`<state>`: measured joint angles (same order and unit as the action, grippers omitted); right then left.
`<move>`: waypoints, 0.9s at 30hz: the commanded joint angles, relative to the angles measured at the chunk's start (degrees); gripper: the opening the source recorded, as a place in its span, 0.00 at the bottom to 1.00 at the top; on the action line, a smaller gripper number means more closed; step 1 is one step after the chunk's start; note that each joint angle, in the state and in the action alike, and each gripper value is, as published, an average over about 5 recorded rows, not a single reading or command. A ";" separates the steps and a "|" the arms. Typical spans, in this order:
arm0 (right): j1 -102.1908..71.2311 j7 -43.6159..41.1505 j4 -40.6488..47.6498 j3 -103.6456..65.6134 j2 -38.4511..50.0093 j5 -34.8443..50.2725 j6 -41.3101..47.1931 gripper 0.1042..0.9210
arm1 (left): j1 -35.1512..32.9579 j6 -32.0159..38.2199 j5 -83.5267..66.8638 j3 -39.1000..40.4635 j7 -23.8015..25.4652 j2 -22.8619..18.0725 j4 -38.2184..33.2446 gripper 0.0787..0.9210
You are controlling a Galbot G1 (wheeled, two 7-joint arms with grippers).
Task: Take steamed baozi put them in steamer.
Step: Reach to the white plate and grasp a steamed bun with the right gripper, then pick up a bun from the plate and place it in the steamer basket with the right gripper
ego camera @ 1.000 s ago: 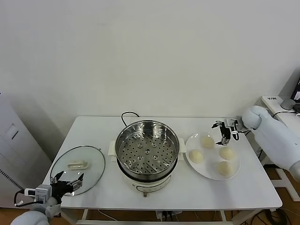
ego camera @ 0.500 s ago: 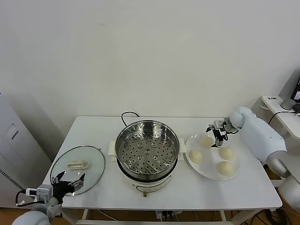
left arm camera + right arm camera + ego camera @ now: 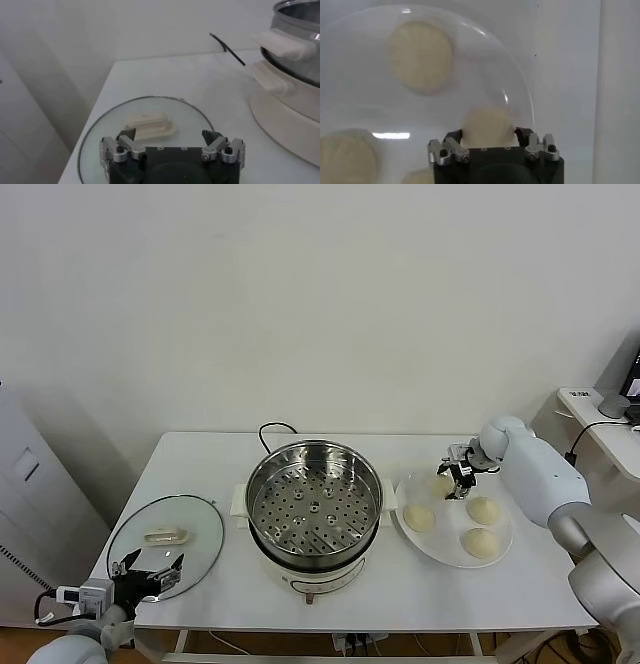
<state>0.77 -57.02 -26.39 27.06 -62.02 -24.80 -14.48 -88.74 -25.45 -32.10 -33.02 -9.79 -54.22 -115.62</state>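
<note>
The steamer (image 3: pixel 313 447), a shiny steel pot with a bare perforated tray, stands mid-table. To its right a white plate (image 3: pixel 441 551) carries several cream baozi (image 3: pixel 418 517). My right gripper (image 3: pixel 458 474) is down at the plate's back edge, its fingers closing around the rear baozi (image 3: pixel 441 484). The right wrist view shows that baozi (image 3: pixel 487 119) between the fingers of the right gripper (image 3: pixel 487 132), with another baozi (image 3: pixel 420 55) farther off. My left gripper (image 3: pixel 148 569) hovers open over the glass lid (image 3: pixel 165 534) at the front left, holding nothing.
A black power cord (image 3: pixel 272 427) loops behind the steamer. The lid's white handle (image 3: pixel 149 123) lies just beyond my left gripper (image 3: pixel 169 135), and the steamer's white side handle (image 3: pixel 280 42) shows farther off. A side table stands at the far right.
My right gripper moved left and down onto the rear baozi and its fingers began closing around it. The left arm stayed where it was.
</note>
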 commanded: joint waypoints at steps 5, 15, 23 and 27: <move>0.33 -1.12 0.05 0.00 -0.02 0.70 0.26 0.49 | -0.06 -0.04 -0.10 -0.26 -0.09 -0.12 -0.15 0.88; 13.37 -4.22 -20.78 17.73 10.94 18.93 2.35 0.45 | -0.58 -0.50 -0.06 -0.61 -0.35 -0.37 -1.07 0.88; 31.57 -10.88 -27.29 28.32 10.08 30.96 -9.89 0.46 | -0.65 -0.72 0.08 -0.29 -0.54 -0.34 -1.71 0.88; 33.97 -14.21 -27.90 29.17 5.99 33.68 -18.46 0.47 | -0.63 -0.82 0.12 -0.14 -0.70 -0.21 -1.84 0.88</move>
<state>22.89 -65.85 -47.29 47.88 -54.68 -1.71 -21.26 -89.35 -26.19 -32.04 -33.27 -10.38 -54.53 -117.28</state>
